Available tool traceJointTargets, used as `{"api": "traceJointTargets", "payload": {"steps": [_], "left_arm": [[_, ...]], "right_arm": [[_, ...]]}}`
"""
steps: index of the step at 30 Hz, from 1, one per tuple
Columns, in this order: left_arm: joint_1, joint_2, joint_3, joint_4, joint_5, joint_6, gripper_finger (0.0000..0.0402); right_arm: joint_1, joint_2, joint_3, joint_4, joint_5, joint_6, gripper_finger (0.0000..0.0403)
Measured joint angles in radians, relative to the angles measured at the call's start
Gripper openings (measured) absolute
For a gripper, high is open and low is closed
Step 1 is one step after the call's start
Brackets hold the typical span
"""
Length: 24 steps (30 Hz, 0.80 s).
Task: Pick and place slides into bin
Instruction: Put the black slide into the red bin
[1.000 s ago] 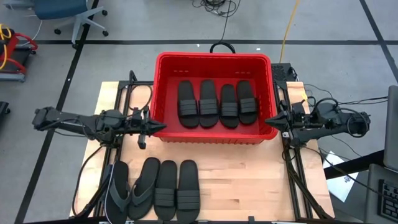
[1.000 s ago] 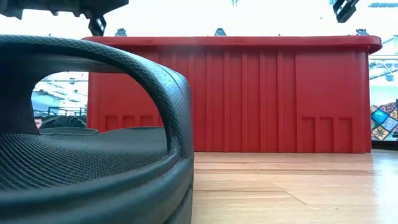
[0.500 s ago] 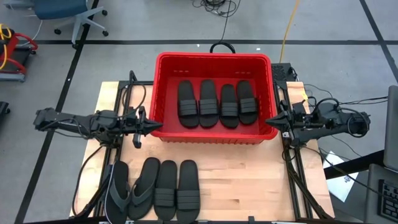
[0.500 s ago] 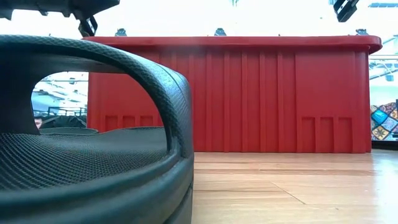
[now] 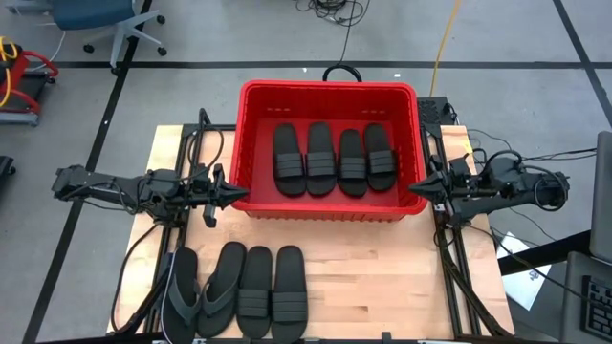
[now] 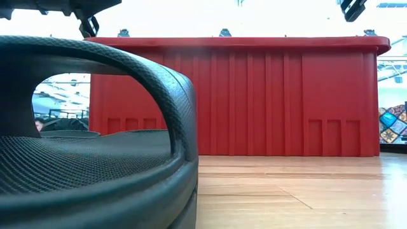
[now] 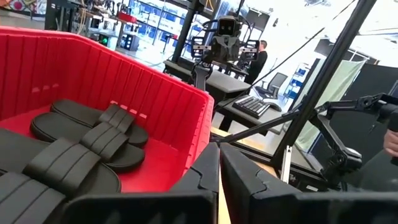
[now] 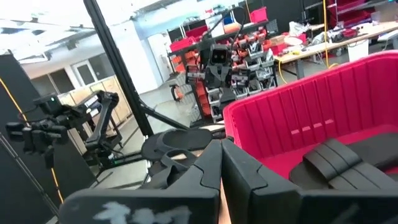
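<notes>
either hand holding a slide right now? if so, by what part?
Nothing held. Left hand and right hand sit shut and empty beside the bin.

Red bin (image 5: 330,92) on pale wood surface (image 5: 382,277), black slides inside and in front.

Inside the bin: four matte black slides (image 5: 337,158) with ribbed band straps, side by side against the red floor. Bin walls bright red with vertical ribbing and slots, pinker in the right wrist view. In front of the bin: four more slides (image 5: 239,291), black, the outermost flip-flop (image 5: 182,291) greyer, with a fine mesh texture on the nearest footbed in the low view. Light blond wood grain on the surface. Dark, near-black left hand (image 5: 229,195) and right hand (image 5: 414,188) at the bin's two ends. Grey floor (image 5: 191,38) beyond the bin, crossed by black lines.
</notes>
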Motion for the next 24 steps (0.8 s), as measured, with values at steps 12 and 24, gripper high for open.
{"api": "traceJointTargets", "payload": {"steps": [12,24], "left_arm": [[0.000,0.000,0.001,0.001,0.001,-0.001,0.0012],[0.000,0.000,0.001,0.001,0.002,-0.001,0.0008]], "right_arm": [[0.000,0.000,0.000,0.024,0.000,0.015,0.0000],[0.000,0.000,0.000,0.024,-0.022,-0.003,0.0000]]}}
